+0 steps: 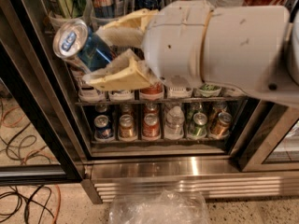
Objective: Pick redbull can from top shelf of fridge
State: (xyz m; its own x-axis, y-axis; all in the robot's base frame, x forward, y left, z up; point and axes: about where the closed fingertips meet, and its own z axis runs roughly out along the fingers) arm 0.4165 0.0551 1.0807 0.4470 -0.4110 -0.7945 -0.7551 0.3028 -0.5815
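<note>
Claw (98, 54) at fridge (187, 169) clasping redbull can (80, 45), half-hidden

Wears a bulky, smooth white plastic arm casing (224, 45), rounded like a barrel, crossed by thin seam lines and flecked with small dark scuffs (one dark round spot, a screw or a hole, near the lower right edge). Narrows into a domed white wrist section, then ends at the upper left of the view in a two-finger gripper (96, 55). Carries wedge-shaped cream-yellow fingers (124, 73) with hard flat outer sides and inner faces lined in a paler, rough, fuzzy-looking padding.
</note>
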